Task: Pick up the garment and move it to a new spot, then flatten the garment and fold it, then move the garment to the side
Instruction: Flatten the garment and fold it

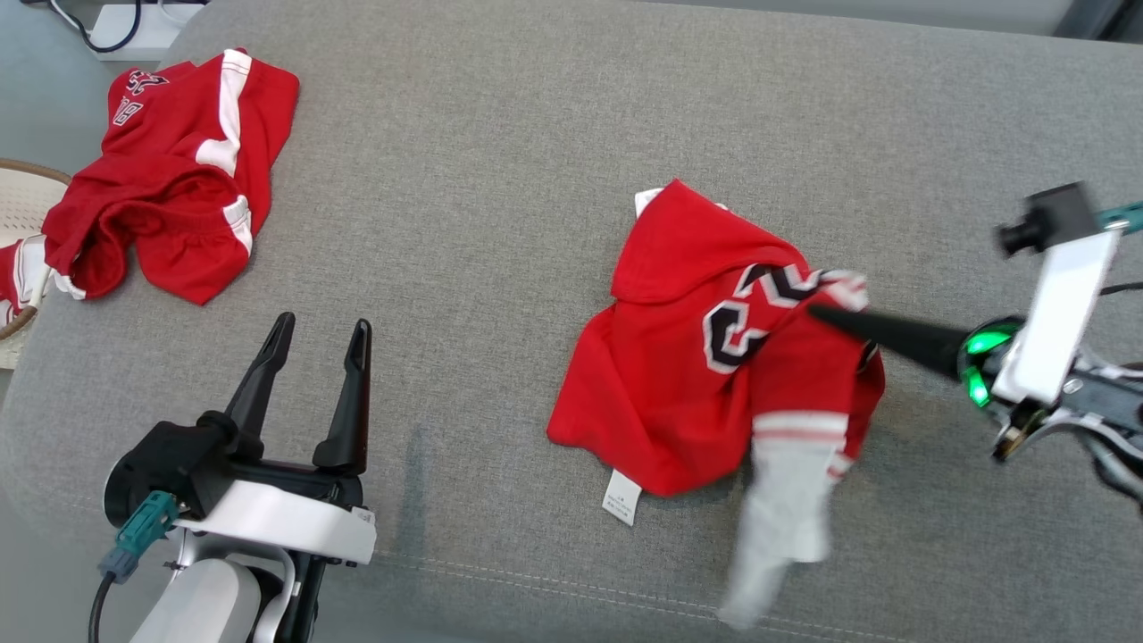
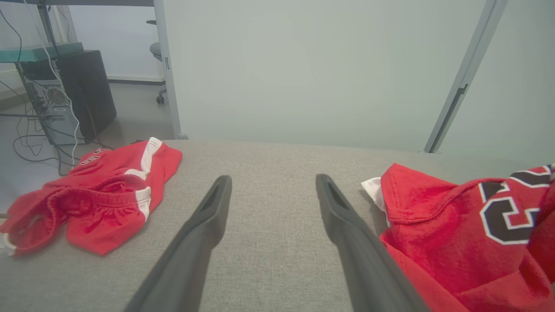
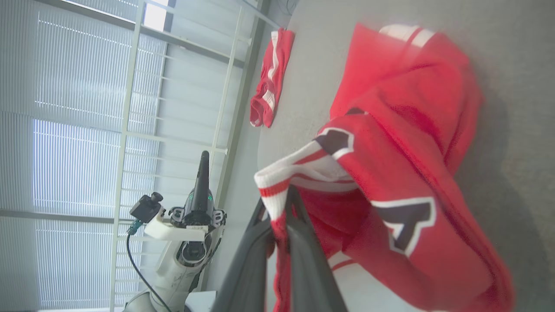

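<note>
Clamped shut on the red jersey (image 1: 696, 375) with the right gripper (image 1: 817, 313), reaching in from the right edge of the head view. Pinching the white-and-red striped trim, going by the right wrist view, low and centre, with cloth squeezed between the dark fingers (image 3: 305, 247). Lying crumpled right of centre on the grey cushion (image 1: 500, 179), number side up, with a pale blurred piece trailing toward the bottom edge and a white label (image 1: 622, 497) poking out below.

Over at lower left, spread wide and holding nothing with the left gripper (image 1: 323, 326), parked over the cushion, well apart from the jersey. Up in the upper left corner, a second red garment (image 1: 170, 179), heaped and best left alone.

Looks like the pick-up-and-move step. To do it well:
- Lift straight up first, high enough to clear the whole hem off the cushion rather than dragging it.
- Carry slowly toward the middle of the frame, clear of that second heap.
- Watch the hold on the trim: only a thin edge in there, likely to slip under a jerk.
- Bring the left gripper in for a second corner before flattening.
</note>
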